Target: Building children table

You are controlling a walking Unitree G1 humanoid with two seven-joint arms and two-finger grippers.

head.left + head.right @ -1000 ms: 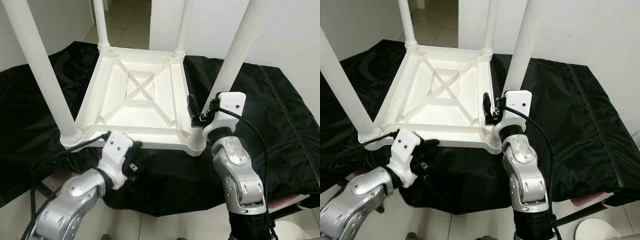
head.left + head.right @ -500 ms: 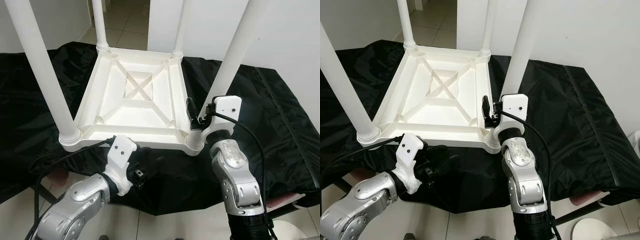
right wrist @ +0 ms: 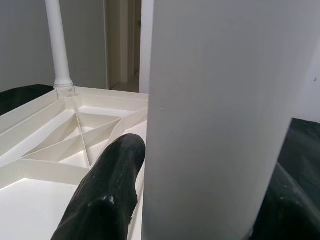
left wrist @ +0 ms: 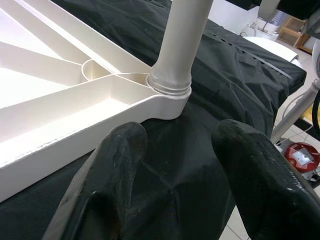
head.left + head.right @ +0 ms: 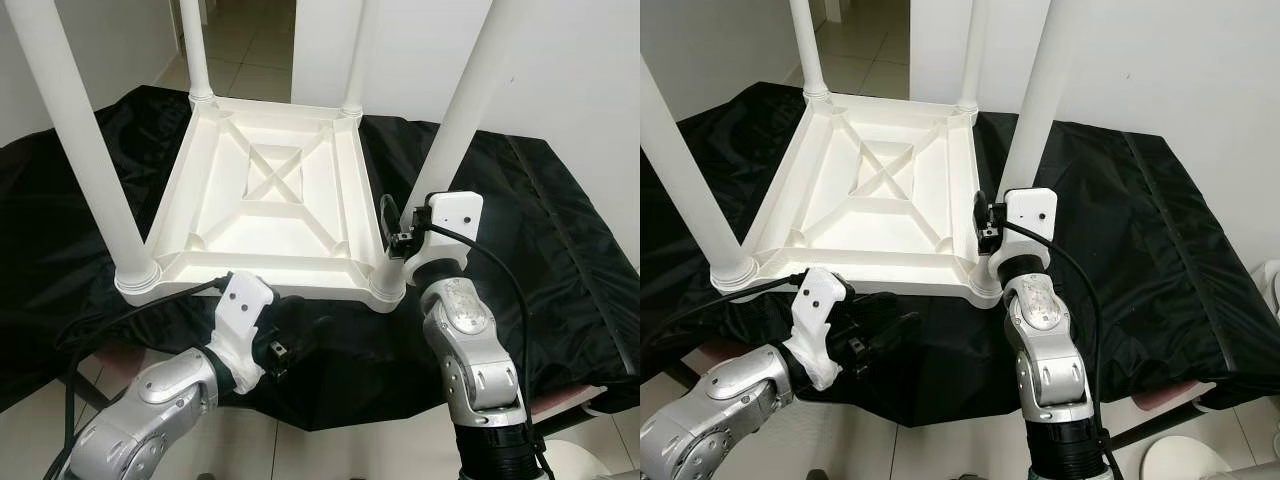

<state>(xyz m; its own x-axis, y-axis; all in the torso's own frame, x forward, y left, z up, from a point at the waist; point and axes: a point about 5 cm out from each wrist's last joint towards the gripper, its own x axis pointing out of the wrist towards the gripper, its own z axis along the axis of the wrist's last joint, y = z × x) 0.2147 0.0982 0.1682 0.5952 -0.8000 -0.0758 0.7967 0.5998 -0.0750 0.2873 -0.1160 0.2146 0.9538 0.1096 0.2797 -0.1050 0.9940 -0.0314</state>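
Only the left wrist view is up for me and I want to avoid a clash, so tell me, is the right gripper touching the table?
Observer: Yes. The right gripper has its jaws on either side of the near right leg, just above its socket, seemingly closed.
Operator: How many legs are in?
Observer: Four, all upright in the upturned tabletop.
Operator: Where is my left gripper?
Observer: The left gripper is before the tabletop's near edge, between the two near legs.

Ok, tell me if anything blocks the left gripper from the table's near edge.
Nothing visible does. The left gripper, fingers open, hovers over bare black cloth just short of the white table frame's near edge; the right gripper straddles the near right leg.
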